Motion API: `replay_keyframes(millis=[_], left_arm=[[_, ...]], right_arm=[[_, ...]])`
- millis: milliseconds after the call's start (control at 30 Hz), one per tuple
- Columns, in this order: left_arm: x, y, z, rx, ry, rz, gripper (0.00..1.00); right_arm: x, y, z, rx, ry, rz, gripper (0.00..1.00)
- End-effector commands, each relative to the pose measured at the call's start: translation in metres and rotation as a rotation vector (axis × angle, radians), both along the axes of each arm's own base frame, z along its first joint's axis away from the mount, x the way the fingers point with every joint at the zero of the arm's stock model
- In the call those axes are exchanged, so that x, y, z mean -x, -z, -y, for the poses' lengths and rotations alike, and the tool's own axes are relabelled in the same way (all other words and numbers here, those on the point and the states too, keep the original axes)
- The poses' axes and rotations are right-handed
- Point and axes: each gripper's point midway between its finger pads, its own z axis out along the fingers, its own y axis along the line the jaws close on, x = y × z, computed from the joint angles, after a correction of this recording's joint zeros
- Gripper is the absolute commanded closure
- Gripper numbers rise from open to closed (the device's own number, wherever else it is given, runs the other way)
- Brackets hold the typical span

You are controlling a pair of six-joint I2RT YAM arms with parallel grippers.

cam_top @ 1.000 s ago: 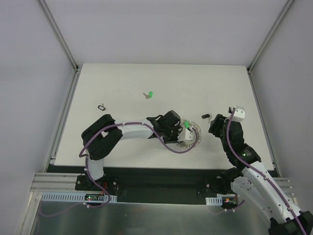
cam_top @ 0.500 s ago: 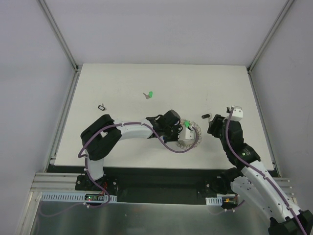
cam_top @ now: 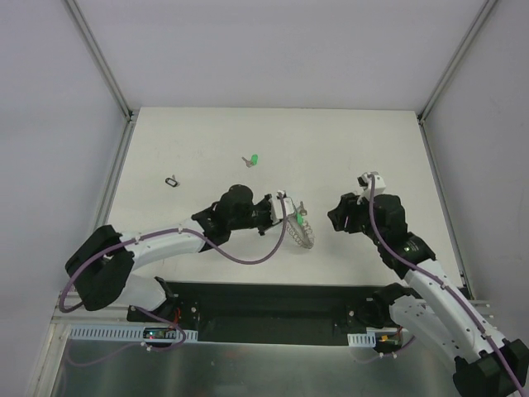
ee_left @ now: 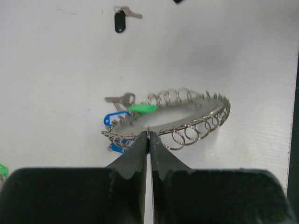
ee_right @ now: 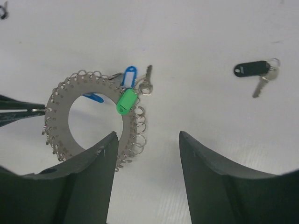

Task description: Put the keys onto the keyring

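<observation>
While the left hand [ee_left: 148,137] pinches the keyring [ee_left: 187,114] rim at frame centre, likely steadying it | right hand [ee_right: 147,140] gapes wide above | black key [ee_right: 252,69] upper right, loose on surface [ee_right: 210,28]

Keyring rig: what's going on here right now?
The left gripper is shut on the rim of the keyring, which looks tipped up. A green key and a blue key already sit on it. The right gripper is open and empty, hovering near the ring's edge. A black key and a second green key lie loose on the table, not yet threaded.
</observation>
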Motion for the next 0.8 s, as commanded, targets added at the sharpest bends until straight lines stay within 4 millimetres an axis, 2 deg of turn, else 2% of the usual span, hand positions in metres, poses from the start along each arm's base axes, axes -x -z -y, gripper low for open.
replay_keyframes(millis=[0,33,67,133,167,233,300,333,500,533,600,667,767], left_arm=[[0.0,-0.073,0.005,0.316,-0.024,0.074,1.0],[0.001,-0.086,0.001,0.366,-0.04,0.082,1.0],[0.003,-0.086,-0.003,0.383,-0.049,0.081,1.0],[0.003,-0.105,-0.009,0.451,-0.064,0.11,1.0],[0.001,-0.105,-0.012,0.458,-0.086,0.11,1.0],[0.001,-0.118,-0.016,0.512,-0.102,0.125,1.0],[0.003,-0.119,-0.02,0.544,-0.105,0.121,1.0],[0.004,-0.121,-0.022,0.564,-0.105,0.108,1.0],[0.01,-0.13,-0.035,0.64,-0.106,0.086,1.0],[0.01,-0.125,-0.04,0.647,-0.119,0.063,1.0],[0.007,-0.134,-0.05,0.685,-0.132,0.095,1.0],[0.006,-0.129,-0.056,0.697,-0.148,0.057,1.0],[0.006,-0.128,-0.06,0.688,-0.152,0.065,1.0]], right_arm=[[0.004,-0.044,-0.052,-0.102,-0.295,0.079,0.42],[0.003,-0.053,-0.058,-0.11,-0.328,0.097,0.41],[0.004,-0.052,-0.068,-0.118,-0.375,0.082,0.41],[0.007,-0.061,-0.081,-0.122,-0.43,0.097,0.39],[0.004,-0.07,-0.087,-0.114,-0.452,0.128,0.39],[0.005,-0.075,-0.101,-0.101,-0.492,0.154,0.38],[0.003,-0.075,-0.109,-0.094,-0.518,0.172,0.38],[0.0,-0.083,-0.113,-0.106,-0.529,0.213,0.38],[0.003,-0.09,-0.125,-0.094,-0.64,0.308,0.39],[0.003,-0.097,-0.128,-0.107,-0.656,0.343,0.39],[0.003,-0.1,-0.13,-0.118,-0.664,0.371,0.39],[0.002,-0.113,-0.132,-0.142,-0.667,0.425,0.39],[-0.005,-0.126,-0.132,-0.173,-0.624,0.455,0.32]])
